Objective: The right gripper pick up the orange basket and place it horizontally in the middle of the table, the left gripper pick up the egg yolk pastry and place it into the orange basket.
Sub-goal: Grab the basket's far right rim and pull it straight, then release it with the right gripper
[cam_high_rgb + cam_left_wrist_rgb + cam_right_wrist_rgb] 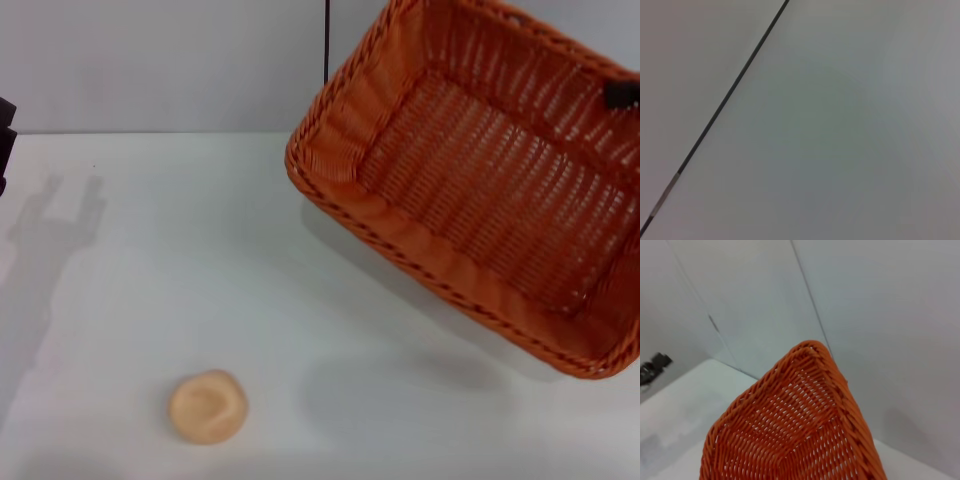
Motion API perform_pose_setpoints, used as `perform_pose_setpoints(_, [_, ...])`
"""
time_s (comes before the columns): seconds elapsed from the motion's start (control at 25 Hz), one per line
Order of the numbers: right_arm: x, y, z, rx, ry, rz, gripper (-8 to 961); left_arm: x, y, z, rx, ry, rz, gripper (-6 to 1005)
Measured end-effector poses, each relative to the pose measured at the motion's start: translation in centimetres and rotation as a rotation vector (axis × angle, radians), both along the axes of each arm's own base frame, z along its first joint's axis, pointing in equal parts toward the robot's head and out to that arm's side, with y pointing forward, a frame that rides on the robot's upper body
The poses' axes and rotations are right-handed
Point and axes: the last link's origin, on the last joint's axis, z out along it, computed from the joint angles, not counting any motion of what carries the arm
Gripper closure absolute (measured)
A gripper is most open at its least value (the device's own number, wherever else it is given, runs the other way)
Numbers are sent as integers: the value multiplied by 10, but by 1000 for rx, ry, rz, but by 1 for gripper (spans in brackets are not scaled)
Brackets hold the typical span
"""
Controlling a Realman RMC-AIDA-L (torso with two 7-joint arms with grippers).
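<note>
The orange basket hangs tilted above the right side of the table, its opening towards me and its shadow on the tabletop below. Only a black tip of my right gripper shows, on the basket's far right rim, holding it up. The right wrist view looks along the basket from the held end. The egg yolk pastry, a small pale tan ball, lies near the table's front left, well apart from the basket. My left gripper sits at the far left edge, mostly cut off; its shadow on the table shows two fingers spread.
A grey wall runs behind the table, with a thin dark vertical seam next to the basket's far corner. The left wrist view shows only that wall and a dark seam. White tabletop lies between pastry and basket.
</note>
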Motion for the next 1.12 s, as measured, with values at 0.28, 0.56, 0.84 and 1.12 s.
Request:
perform_pose_setpoints(0.28, [-23,1,25,-1,-35,174,773,1,2,0,-1,0,-3,406])
perform_pose_setpoints(0.56, [-62,3,29,-85,-125,413,766,3,4,-1,-4,0,-7,406])
perform_pose_setpoints(0.84, [-79,5,2,-218,-223,528,759,3,1,-4,-16,-2,-8,405])
perform_pose_setpoints(1.12, [-84,7,-29,-278,-230,590,753,3,0,-6,-25,-4,-7,405])
